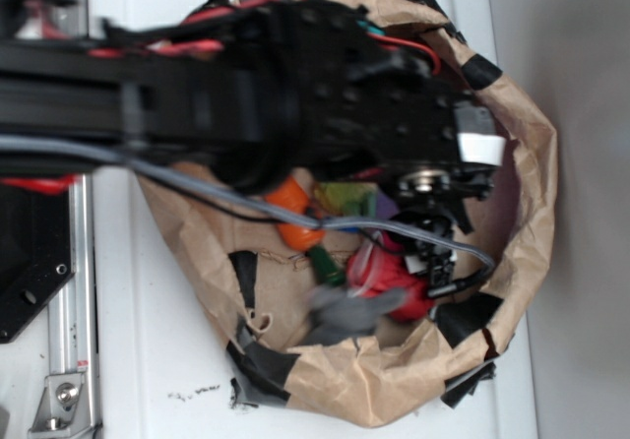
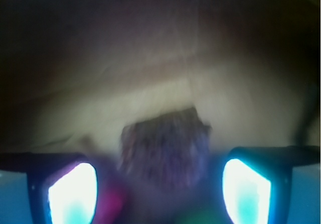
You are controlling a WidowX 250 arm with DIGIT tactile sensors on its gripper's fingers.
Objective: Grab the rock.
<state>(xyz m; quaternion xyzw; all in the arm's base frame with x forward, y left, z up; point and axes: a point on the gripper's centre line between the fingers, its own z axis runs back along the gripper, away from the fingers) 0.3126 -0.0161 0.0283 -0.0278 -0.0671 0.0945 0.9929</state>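
Observation:
In the wrist view the rock (image 2: 165, 146) is a blurred, lumpy grey-brown stone with a pitted surface, lying on brown paper. It sits between my two fingers, with a gap on each side. My gripper (image 2: 159, 189) is open, its jaws wide apart. In the exterior view my gripper (image 1: 433, 252) hangs low inside the brown paper bag (image 1: 536, 213), at its right side. The rock is hidden under the arm and gripper there.
The bag holds several toys: an orange one (image 1: 293, 211), a red one (image 1: 389, 280), a green piece (image 1: 328, 265) and a blurred grey plush (image 1: 349, 311). Black tape patches the bag's rim. A grey cable (image 1: 295, 218) crosses the bag. The bag stands on a white surface (image 1: 148, 360).

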